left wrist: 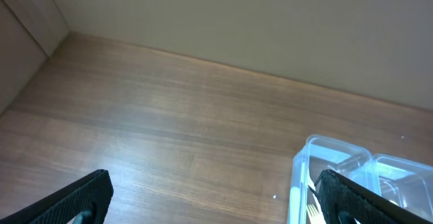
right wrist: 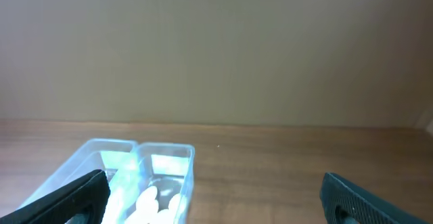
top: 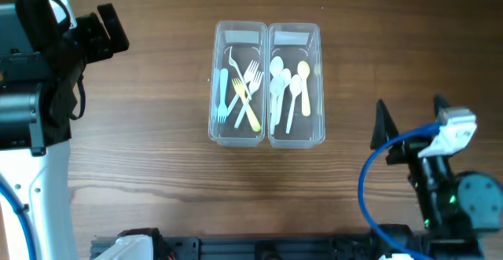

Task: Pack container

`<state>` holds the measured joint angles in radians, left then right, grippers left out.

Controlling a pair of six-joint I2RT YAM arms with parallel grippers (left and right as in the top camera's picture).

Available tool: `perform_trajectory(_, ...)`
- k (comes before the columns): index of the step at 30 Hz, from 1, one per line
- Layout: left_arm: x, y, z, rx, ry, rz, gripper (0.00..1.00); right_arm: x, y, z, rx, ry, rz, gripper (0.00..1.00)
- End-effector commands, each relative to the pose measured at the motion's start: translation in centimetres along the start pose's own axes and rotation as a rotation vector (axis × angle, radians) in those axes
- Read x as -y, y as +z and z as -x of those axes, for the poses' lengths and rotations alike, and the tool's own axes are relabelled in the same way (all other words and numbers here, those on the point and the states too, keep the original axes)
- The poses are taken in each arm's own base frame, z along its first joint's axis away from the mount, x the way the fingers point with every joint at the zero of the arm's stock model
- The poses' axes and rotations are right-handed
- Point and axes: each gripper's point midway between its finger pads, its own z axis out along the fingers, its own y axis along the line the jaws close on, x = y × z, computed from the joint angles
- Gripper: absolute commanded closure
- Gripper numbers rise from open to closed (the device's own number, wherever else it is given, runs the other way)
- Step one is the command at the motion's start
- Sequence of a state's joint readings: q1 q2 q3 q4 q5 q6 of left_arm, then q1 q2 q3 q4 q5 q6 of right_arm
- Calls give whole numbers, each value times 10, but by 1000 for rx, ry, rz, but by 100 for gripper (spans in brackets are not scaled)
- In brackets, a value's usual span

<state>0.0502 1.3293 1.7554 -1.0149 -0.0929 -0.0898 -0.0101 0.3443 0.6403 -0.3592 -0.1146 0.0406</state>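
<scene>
Two clear plastic containers stand side by side at the table's middle. The left container (top: pixel 214 79) holds several plastic forks (top: pixel 244 95), white, yellow and blue. The right container (top: pixel 321 79) holds several plastic spoons (top: pixel 287 87), white and yellow. My left gripper (top: pixel 106 32) is open and empty at the far left, well away from the containers. My right gripper (top: pixel 409 122) is open and empty at the right front. The left wrist view shows the container corner (left wrist: pixel 308 149) beside its right finger. The right wrist view shows both containers (right wrist: pixel 166 149) at lower left.
The wooden table (top: pixel 141 150) carries nothing else. The arm bases stand at the front edge, left and right of its middle. A blue cable (top: pixel 377 158) loops by the right arm. A beige wall (right wrist: pixel 216 48) rises behind the table.
</scene>
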Motion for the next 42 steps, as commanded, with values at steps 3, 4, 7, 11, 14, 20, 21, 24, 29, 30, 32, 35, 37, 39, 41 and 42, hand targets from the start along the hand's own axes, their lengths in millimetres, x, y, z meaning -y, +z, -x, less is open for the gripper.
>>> perform_trajectory(3, -4, -5, 5, 19, 11, 13, 0, -3, -18, -39, 56, 32, 17, 0)
perform_trajectory(4, -4, -5, 5, 19, 11, 13, 0, -3, -19, -46, 57, 32, 17, 0)
perform_trajectory(7, -4, -5, 5, 19, 11, 13, 0, -1, -15, -70, 51, 32, 12, 0)
perform_trajectory(11, -4, -5, 5, 20, 10, 13, 0, 3, -5, -90, 22, 37, 0, 0)
perform_trajectory(14, -4, -5, 5, 19, 11, 13, 0, 5, 0, -107, -12, 41, -2, 0)
perform_trajectory(20, -4, -5, 5, 19, 11, 13, 0, 7, 14, -142, -38, 45, -3, 0)
perform_trajectory(21, -4, -5, 5, 19, 11, 13, 0, 8, 15, -145, -40, 46, -3, 0)
perform_trajectory(24, -4, -5, 5, 19, 11, 13, 0, 8, 15, -147, -43, 46, -3, 0)
perform_trajectory(29, -4, -5, 5, 20, 10, 13, 0, 8, 16, -148, -44, 45, -4, 0)
perform_trajectory(30, -4, -5, 5, 19, 11, 13, 0, 8, 16, -148, -45, 46, -4, 0)
perform_trajectory(32, -4, -5, 5, 19, 11, 13, 0, 8, 16, -148, -45, 45, -4, 0)
perform_trajectory(35, -4, -5, 5, 19, 11, 13, 0, 8, 16, -148, -45, 45, -4, 0)
perform_trajectory(37, -4, -5, 5, 19, 11, 13, 0, 8, 16, -148, -45, 45, -4, 0)
perform_trajectory(39, -4, -5, 5, 19, 11, 13, 0, 8, 16, -148, -45, 45, -4, 0)
perform_trajectory(41, -4, -5, 5, 19, 11, 13, 0, 8, 16, -148, -45, 45, -4, 0)
perform_trajectory(42, -4, -5, 5, 19, 11, 13, 0, 8, 16, -148, -45, 45, -4, 0)
